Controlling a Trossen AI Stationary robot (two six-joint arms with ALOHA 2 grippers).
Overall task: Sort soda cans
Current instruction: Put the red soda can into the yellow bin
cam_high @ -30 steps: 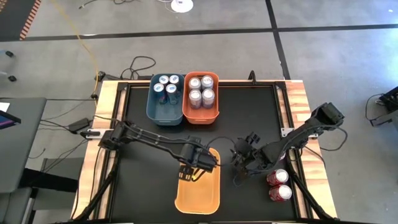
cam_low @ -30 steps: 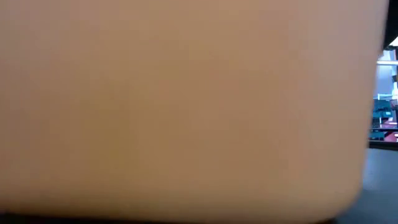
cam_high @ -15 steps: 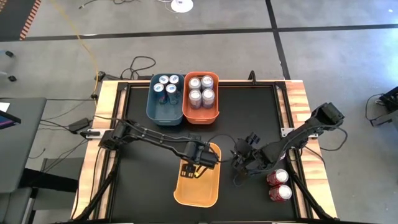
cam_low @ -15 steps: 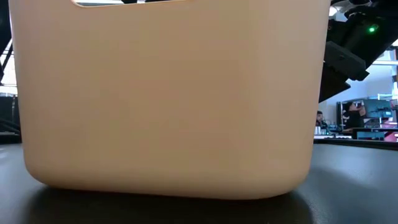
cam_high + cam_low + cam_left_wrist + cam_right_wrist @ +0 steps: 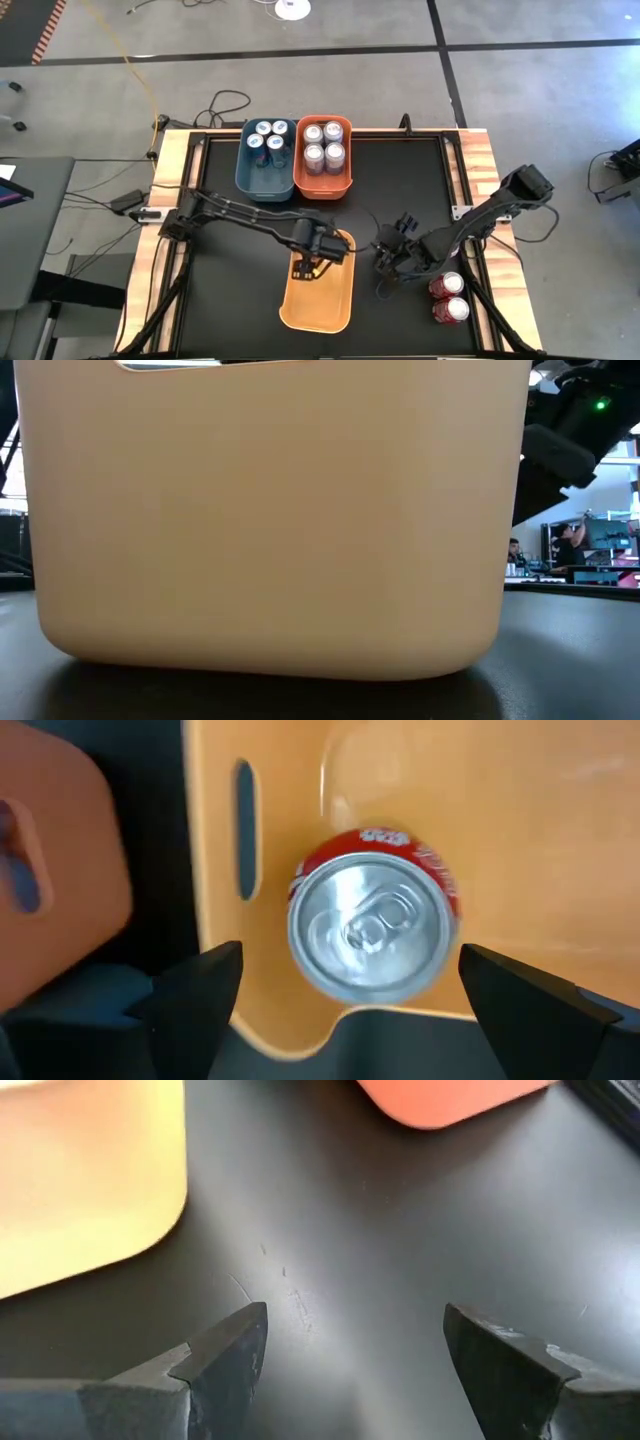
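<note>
Here, left pincer (image 5: 345, 995) wide above red can (image 5: 372, 927) near yellow bin's (image 5: 560, 840) slotted wall.

Tan plastic bin (image 5: 270, 520) fills most of frame, resting on dark table (image 5: 560, 660), rounded lower corners visible. Handle slot (image 5: 170, 364) cut into bin's upper edge. Dark robot arm (image 5: 565, 430) with green light (image 5: 600, 405) at upper right. Beyond table, room with screens and person (image 5: 572, 540) in background.
</note>
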